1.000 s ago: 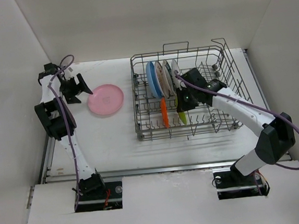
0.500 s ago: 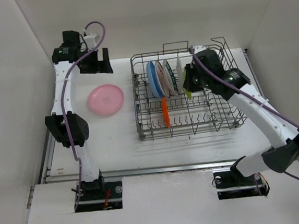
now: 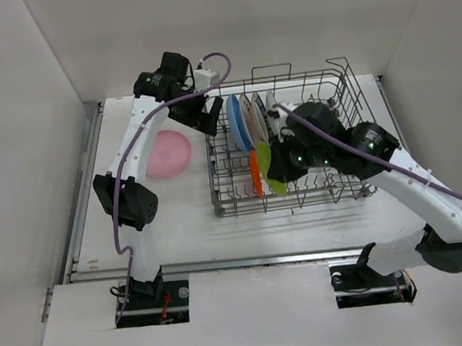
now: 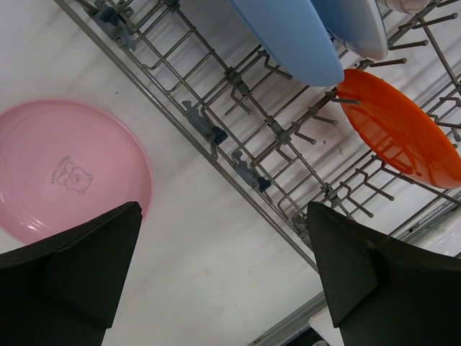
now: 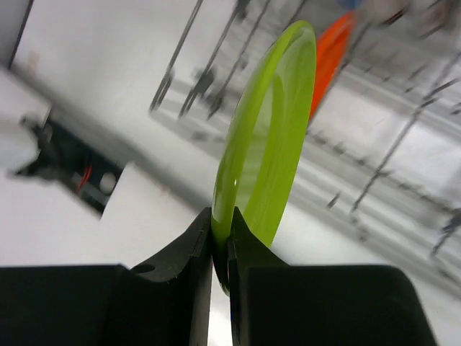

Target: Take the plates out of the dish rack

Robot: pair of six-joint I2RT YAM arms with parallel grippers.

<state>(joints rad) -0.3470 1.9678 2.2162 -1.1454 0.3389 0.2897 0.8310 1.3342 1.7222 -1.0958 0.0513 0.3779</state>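
Yellow-green plate (image 5: 270, 144) pinched by its rim in my right pincer (image 5: 220, 229) — may twist loose over the dish rack (image 3: 314, 202); left pincer (image 4: 223, 238) spread wide.

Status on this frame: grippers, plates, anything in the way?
Right gripper shut on yellow-green plate, over dish rack. Left gripper open, empty, by rack's left edge. Pink plate on table. Nothing blocking.

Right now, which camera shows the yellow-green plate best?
Right wrist: the yellow-green plate looms large, rim pinched in the right gripper. Top view shows it small over the dish rack; left wrist misses it.
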